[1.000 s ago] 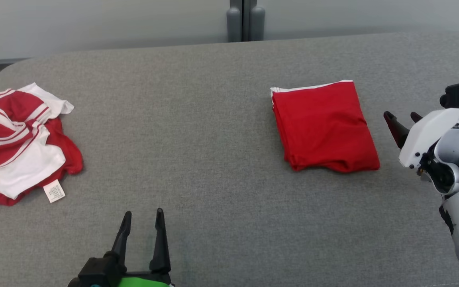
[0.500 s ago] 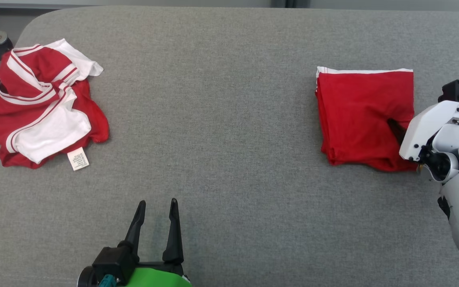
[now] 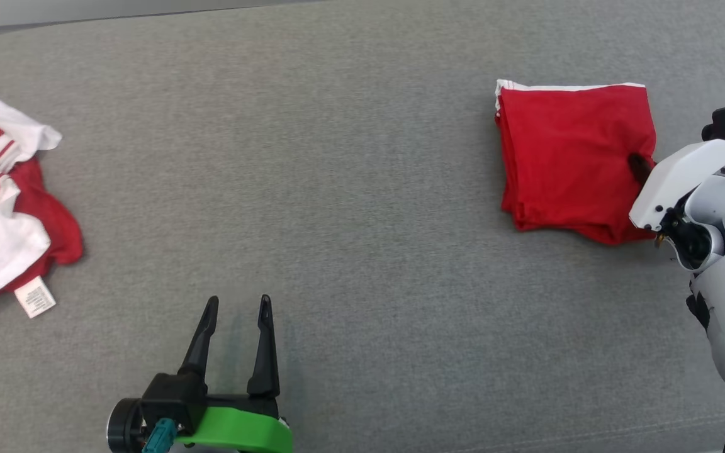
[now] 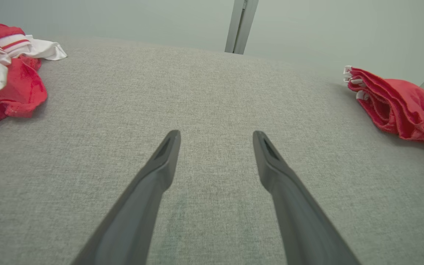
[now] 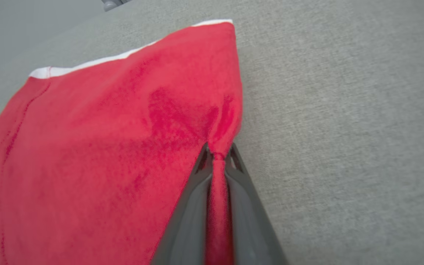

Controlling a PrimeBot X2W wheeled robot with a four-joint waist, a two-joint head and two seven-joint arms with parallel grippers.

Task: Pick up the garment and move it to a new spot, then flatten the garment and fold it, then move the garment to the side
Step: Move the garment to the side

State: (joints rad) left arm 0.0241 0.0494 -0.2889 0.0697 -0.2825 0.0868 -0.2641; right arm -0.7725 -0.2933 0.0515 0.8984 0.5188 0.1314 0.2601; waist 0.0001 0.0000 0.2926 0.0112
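Note:
The garment [image 3: 570, 157] is red with a white hem and lies folded into a rectangle at the right of the grey padded surface [image 3: 337, 189]. My right gripper [image 3: 638, 167] comes in from the right and is shut on a pinch of cloth at the garment's right edge. In the right wrist view the garment [image 5: 105, 147] bunches into a ridge between the closed fingers of the right gripper [image 5: 217, 152]. My left gripper [image 3: 236, 305] stands open near the front edge with nothing between its fingers. In the left wrist view the left gripper [image 4: 215, 136] points across bare surface, with the garment [image 4: 392, 106] at far right.
A crumpled red and white garment [image 3: 4, 214] with a white label lies at the far left, also seen as the crumpled garment [image 4: 9, 88] in the left wrist view. Bare grey surface stretches between the two garments. A pale wall stands behind the far edge.
The head camera has tilted and turned, shifting the whole picture. My right gripper moved left from beside the folded garment onto its right edge and shut on the cloth. The left gripper stays open.

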